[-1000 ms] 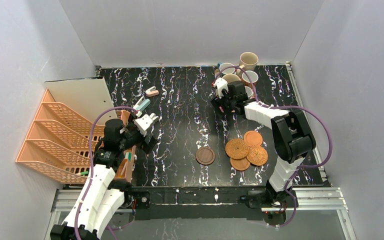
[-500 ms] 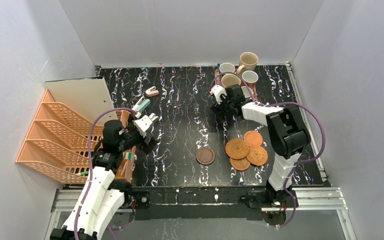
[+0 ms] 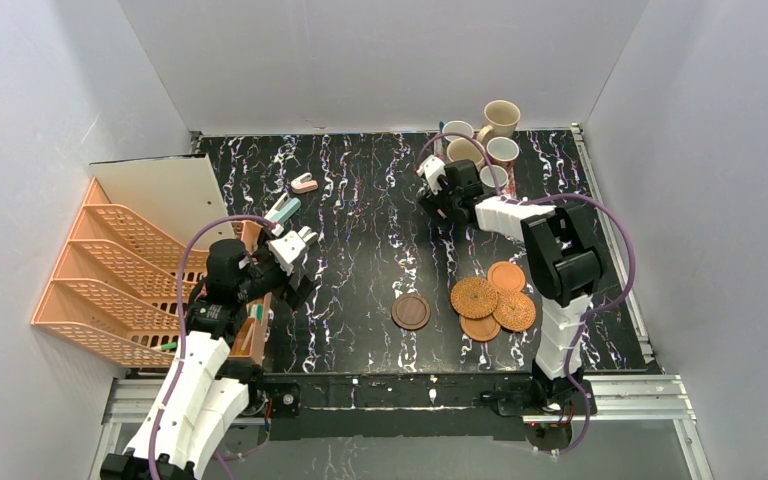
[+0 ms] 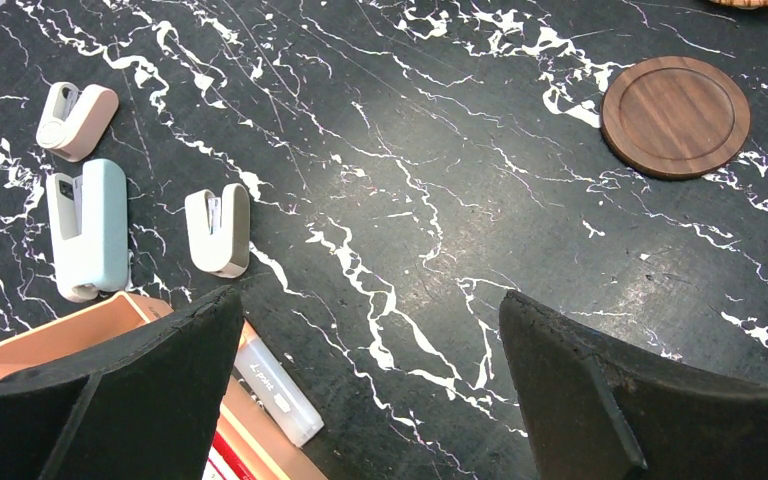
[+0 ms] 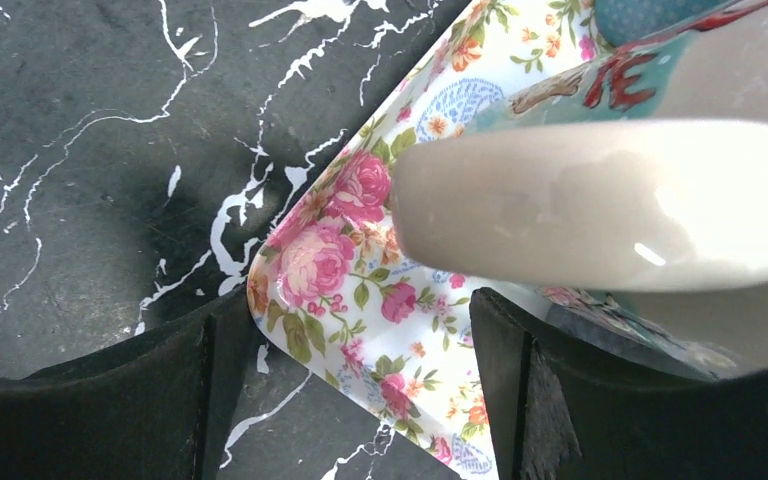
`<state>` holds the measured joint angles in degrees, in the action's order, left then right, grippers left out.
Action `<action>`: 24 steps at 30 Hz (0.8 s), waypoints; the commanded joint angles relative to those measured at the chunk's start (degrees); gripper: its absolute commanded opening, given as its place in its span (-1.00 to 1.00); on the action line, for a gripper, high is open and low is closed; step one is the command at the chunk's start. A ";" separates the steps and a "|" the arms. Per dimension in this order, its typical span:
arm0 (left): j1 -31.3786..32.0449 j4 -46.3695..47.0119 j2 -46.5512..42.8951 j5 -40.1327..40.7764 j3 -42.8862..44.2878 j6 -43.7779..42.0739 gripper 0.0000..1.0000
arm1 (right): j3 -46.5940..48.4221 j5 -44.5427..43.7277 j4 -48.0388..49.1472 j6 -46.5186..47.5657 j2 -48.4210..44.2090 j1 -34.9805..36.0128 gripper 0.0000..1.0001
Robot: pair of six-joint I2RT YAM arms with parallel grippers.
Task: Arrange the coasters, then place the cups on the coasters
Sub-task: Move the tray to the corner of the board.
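Note:
Five coasters lie at the front right: a dark brown one (image 3: pixel 411 311) (image 4: pixel 675 117), two woven ones (image 3: pixel 475 297) (image 3: pixel 514 311) and two smooth orange-brown ones (image 3: pixel 506 276) (image 3: pixel 481 327), the last four overlapping. The cups (image 3: pixel 501 117) (image 3: pixel 457 130) (image 3: pixel 503 151) (image 3: pixel 465 151) cluster at the back right. My right gripper (image 3: pixel 436 186) (image 5: pixel 350 340) is open, low beside the cups, its jaws straddling a corner of the pink floral tray (image 5: pixel 340 260); a beige cup (image 5: pixel 600 205) looms just above them. My left gripper (image 3: pixel 298 243) (image 4: pixel 370 330) hovers open and empty over the table's left side.
Three staplers (image 4: pixel 77 120) (image 4: pixel 88 228) (image 4: pixel 218 230) lie left of centre. An orange box (image 4: pixel 70 335) with pens sits under my left gripper. An orange wire rack (image 3: pixel 110 270) and a white board (image 3: pixel 165 190) fill the left edge. Walls close in on three sides.
My right arm has swung its elbow back and the right gripper has edged toward the cups while its jaws widened. The left arm is unchanged.

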<state>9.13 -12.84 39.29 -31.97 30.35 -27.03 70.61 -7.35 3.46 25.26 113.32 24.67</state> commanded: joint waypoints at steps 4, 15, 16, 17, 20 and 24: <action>-0.16 -0.64 -0.88 -0.82 -0.16 -0.27 0.96 | -3.02 4.37 -8.05 2.97 -6.45 -3.12 0.71; -0.16 -0.44 -0.57 -1.17 -0.12 -0.57 0.96 | -9.54 6.80 -6.53 12.18 -11.51 -2.84 0.62; -0.24 -0.51 -0.61 -1.17 -0.11 -0.57 0.96 | -9.76 5.25 -6.12 12.60 -10.80 -2.79 0.59; -0.21 -0.43 -0.62 -1.13 -0.16 -0.56 0.96 | -9.75 4.08 -5.74 12.90 -9.90 -2.78 0.55; -0.16 -0.38 -0.66 -0.87 -0.11 -0.48 0.96 | -10.22 1.83 -4.04 13.47 -8.86 -2.44 0.38; -0.16 -0.42 -1.03 -0.97 -0.21 -0.45 0.96 | -10.73 -1.28 -0.08 13.18 -7.97 -2.07 0.13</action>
<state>9.13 -12.86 38.81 -31.99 30.35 -27.05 60.64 -4.36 -1.96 37.23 103.90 22.17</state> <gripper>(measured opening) 0.981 0.625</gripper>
